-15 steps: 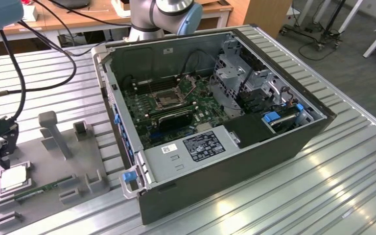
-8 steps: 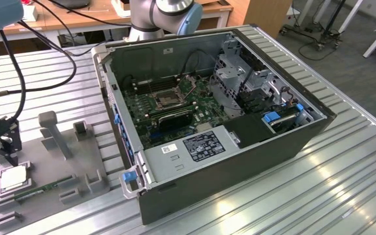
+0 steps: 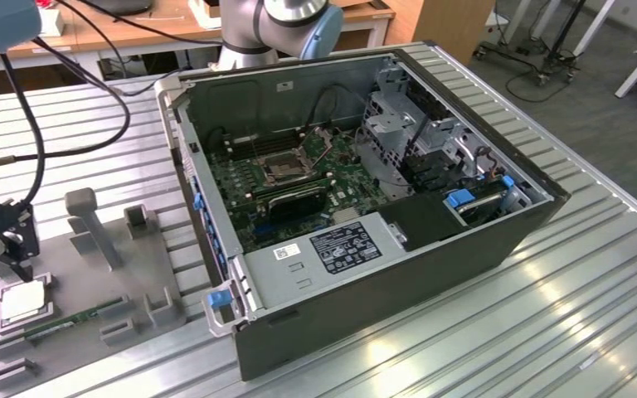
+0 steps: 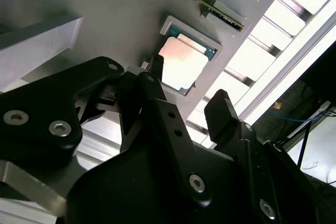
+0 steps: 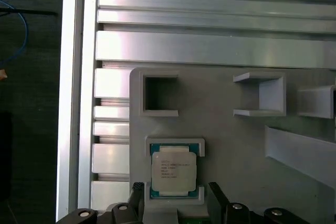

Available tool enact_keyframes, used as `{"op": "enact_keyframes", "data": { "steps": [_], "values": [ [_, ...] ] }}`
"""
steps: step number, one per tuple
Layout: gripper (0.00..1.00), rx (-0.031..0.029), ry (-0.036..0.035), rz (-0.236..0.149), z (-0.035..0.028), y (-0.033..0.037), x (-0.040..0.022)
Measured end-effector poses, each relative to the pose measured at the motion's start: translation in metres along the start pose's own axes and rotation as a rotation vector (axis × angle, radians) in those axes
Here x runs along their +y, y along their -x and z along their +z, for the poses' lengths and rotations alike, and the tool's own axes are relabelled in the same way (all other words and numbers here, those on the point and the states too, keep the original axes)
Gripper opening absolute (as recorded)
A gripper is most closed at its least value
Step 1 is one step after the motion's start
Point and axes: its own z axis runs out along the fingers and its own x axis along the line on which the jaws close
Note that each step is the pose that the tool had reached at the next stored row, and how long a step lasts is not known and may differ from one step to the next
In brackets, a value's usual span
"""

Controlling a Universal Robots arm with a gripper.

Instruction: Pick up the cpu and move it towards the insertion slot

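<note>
One cpu (image 5: 174,169), a small flat square chip with a silvery metal top and a thin greenish rim, lies flat in a shallow square recess of the pale grey plastic fixture plate (image 3: 103,286). The plate rests at the exterior view's left on the ribbed aluminium surface (image 3: 540,315). One hand (image 5: 176,188), black and two-fingered, hangs directly over the chip with its fingers (image 5: 216,195) spread wide, one on either side of the recess. In the first wrist view a gap shows between each fingertip and the chip's edges, so nothing is pinched. The fingertips do not touch the plate. One insertion slot (image 3: 282,167), a square processor socket with a shiny metal frame and dark centre, sits on the green motherboard (image 3: 246,211). That board lies inside the open dark grey computer case (image 3: 430,265), which is well apart from the chip, toward the exterior view's right of the plate. One long narrow green memory stick (image 3: 70,322) lies in its own groove near the cpu's recess, with nothing touching it. Status, as judged: the approach to the cpu and the alignment over it appear done. The grasp is not yet closed and the chip is not yet lifted. The whole carry toward the insertion slot remains. Progress is early, at about the close of the first stage.
</note>
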Motion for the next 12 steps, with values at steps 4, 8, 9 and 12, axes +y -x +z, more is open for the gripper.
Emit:
{"op": "enact_keyframes", "data": {
  "steps": [4, 8, 9, 12],
  "values": [
    [0.59, 0.0001, -0.0001, 0.000, 0.0033, -0.0001, 0.0000],
    [0.59, 0.0000, 0.0000, 0.000, 0.0060, -0.0001, 0.0001],
    [0.59, 0.0000, 0.0000, 0.000, 0.0061, -0.0001, 0.0001],
    [0.59, -0.0003, 0.0002, 0.000, 0.0068, -0.0001, 0.0001]
  ]
}}
